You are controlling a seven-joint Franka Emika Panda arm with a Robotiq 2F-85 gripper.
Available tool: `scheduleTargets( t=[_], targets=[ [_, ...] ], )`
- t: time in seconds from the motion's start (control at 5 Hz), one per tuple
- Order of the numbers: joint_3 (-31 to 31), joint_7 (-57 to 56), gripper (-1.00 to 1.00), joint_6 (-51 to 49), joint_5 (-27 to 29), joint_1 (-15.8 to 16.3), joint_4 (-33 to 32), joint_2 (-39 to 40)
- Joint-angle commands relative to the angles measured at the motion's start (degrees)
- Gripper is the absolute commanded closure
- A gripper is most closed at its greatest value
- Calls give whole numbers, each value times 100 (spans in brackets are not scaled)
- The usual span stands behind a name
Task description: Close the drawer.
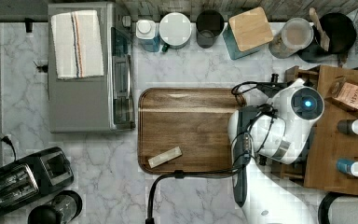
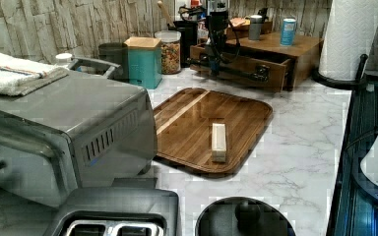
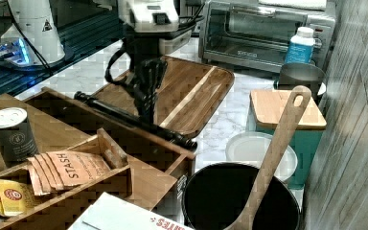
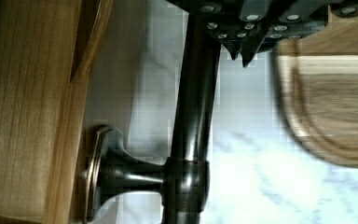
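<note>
Marble counter [image 1: 196, 70], stone-tile wall [image 2: 54, 24]

Marble counter [image 1: 191, 70] carries a dark wooden tray [image 1: 186, 126] at centre, a small pale block [image 1: 164, 157] lying near its lower edge in the top view. White robot arm [image 1: 286, 126] reaches over the tray's right edge toward a wooden cabinet [image 1: 326, 140] at the top view's right, which bears two bottles [image 1: 353, 127] and a tea packet [image 1: 353, 94]. Toaster oven [image 1: 86, 70] with folded towel [image 1: 77, 43] sits at the top view's upper left, toaster [image 1: 25, 179] at lower left, a row of jars and canisters [image 1: 251, 29] along the top edge.
</note>
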Motion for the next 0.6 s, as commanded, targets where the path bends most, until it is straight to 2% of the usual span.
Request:
scheduleTargets(
  t=[0.2, 0.4, 0.6],
  targets=[
    [-1095, -382, 100, -337, -510, -1102, 1506, 983],
    [-1415, 122, 100, -333, -802, -939, 1155, 614],
    [-1439, 110, 100, -331, -787, -916, 1155, 618]
  ],
)
